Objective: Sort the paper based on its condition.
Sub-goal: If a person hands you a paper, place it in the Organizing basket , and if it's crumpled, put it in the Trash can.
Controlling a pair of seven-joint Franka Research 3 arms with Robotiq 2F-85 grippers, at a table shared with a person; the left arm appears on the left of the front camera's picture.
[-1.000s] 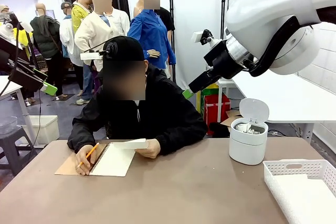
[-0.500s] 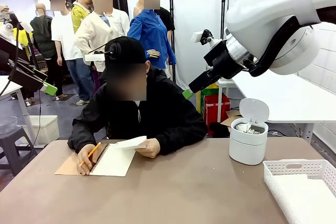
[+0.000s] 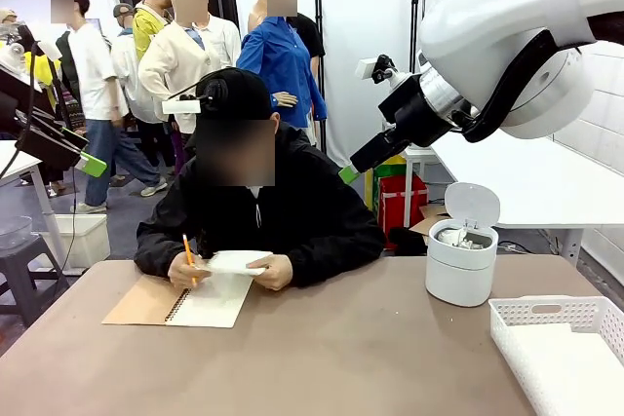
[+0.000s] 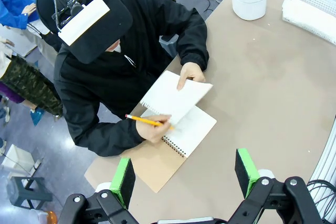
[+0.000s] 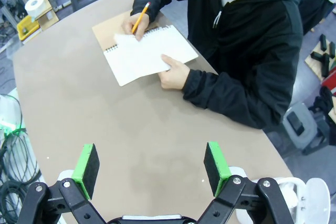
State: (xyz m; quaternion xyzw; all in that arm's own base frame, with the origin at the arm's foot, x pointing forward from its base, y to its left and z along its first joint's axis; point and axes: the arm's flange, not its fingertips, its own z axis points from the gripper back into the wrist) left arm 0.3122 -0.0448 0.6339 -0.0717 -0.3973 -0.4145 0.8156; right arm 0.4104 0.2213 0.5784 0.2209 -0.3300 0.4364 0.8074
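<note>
- Newly, pencil hand (image 3: 185,272) is touching the lifted sheet (image 3: 232,262) at the bench's (image 3: 341,358) far edge; handover likely nearing.
- Both are standing open: left end effector (image 4: 185,176), right end effector (image 5: 151,162).

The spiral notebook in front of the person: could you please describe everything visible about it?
The spiral notebook lies open and flat on the tan table, near the person's edge. Its brown cover is spread to one side, a wire coil running between it and a white, blank-looking page. The person's hand holding a yellow pencil rests at the coil; a white sheet is lifted above the page, and whether it is attached to the coil is unclear.
</note>
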